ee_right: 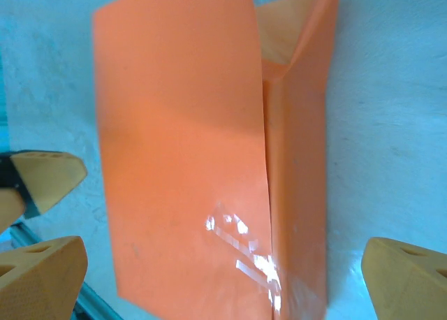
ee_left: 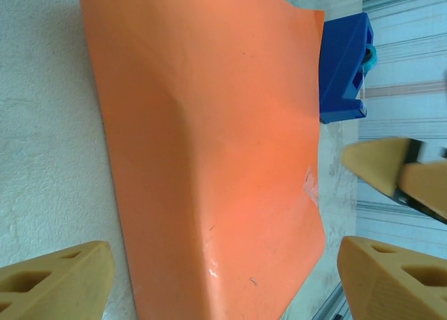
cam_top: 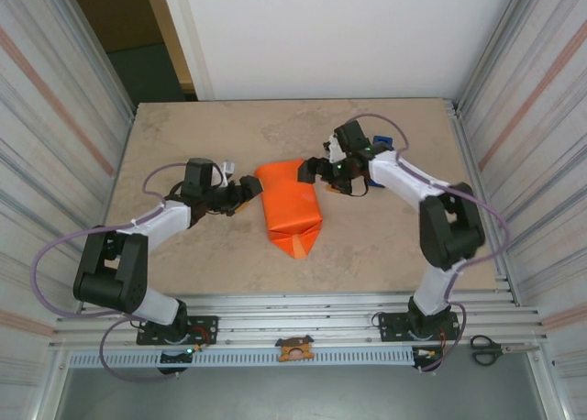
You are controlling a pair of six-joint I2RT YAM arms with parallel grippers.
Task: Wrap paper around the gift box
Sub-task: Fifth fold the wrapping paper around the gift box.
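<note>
– Paper (cam_top: 286,209), where does it lie?
– In the middle of the surface (cam_top: 394,246), between the two arms. It is a light orange sheet folded over into a long bundle. The near end narrows to a folded point with a small triangular flap.
– Any seam?
– Yes. From the right wrist, one flap overlaps the other with its edge running straight down the bundle, and one end stands open as a creased pocket.
– Left claw (ee_left: 225,253)?
– Wide. Its tan fingers (ee_left: 56,281) sit far apart at either side of its own view, with the paper spread beyond them and nothing gripped between. From above it is just beside the bundle's left edge. Whether it touches, I cannot tell.
– Right claw (ee_right: 225,253)?
– Wide as well, holding nothing. From above it is at the bundle's far right corner, facing the left claw across the paper. Each wrist camera catches the other claw's fingertips past the paper's edge.
– Anything else about?
– Blue tape dispenser (ee_left: 343,68), just beside a corner of the paper in the left wrist view, and behind the right arm's wrist from above. Scissors (cam_top: 486,349) lie on the metal rail near the right arm's base, well apart from the paper.
</note>
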